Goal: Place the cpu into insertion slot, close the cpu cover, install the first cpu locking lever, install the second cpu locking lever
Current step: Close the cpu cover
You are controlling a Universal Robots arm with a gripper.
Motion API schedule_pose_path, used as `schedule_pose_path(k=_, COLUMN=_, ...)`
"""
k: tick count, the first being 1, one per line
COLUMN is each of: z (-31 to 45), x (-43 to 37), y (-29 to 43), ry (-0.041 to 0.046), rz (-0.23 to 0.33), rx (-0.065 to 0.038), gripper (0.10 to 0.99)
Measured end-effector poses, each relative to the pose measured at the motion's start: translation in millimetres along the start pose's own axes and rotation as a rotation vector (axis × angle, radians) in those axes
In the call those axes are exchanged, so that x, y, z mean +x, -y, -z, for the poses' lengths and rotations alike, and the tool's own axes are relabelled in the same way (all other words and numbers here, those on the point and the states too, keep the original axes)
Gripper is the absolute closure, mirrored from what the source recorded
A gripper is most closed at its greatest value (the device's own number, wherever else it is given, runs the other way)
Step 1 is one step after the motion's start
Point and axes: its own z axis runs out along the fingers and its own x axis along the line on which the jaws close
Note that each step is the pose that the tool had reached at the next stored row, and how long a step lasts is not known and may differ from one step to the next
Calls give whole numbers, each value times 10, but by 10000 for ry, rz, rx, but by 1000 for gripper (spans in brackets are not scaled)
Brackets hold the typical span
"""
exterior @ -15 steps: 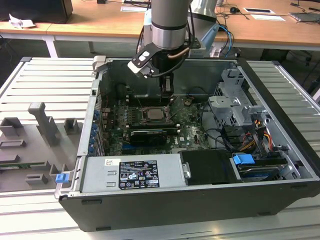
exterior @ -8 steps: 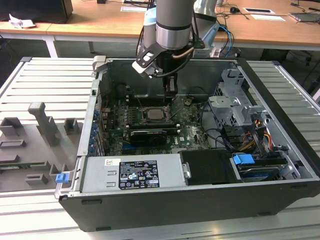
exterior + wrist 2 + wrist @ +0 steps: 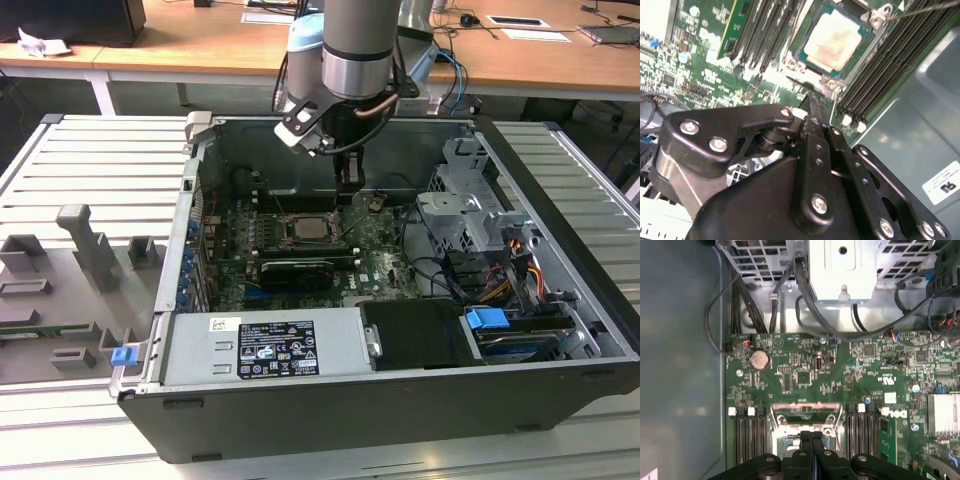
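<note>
I see the tool (image 3: 811, 436) pinched shut, empty; the chip (image 3: 832, 40) sits near its tip. Pressing off-target could gouge the board (image 3: 800, 375).

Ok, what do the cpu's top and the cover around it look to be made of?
The cpu top looks like matte pale metal, with brownish smears. The cpu cover framing it looks like bare silver sheet metal, going by its bright glints; which metal, I cannot tell.

Black label (image 3: 262, 347) on silver box (image 3: 335, 352) (print illegible).
</note>
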Motion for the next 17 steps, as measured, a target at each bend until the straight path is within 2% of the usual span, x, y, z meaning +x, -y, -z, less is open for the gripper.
schedule_pose_path(k=6, z=55, x=2, y=-31, ry=-1, rz=-1, rx=14, gripper=980)
schedule_pose_path(k=11, z=64, x=3, y=-55, ry=-1, rz=-1, rx=22, gripper=980)
schedule_pose_path(k=17, z=58, x=5, y=-180, ry=0, rz=-2, rx=63, gripper=980)
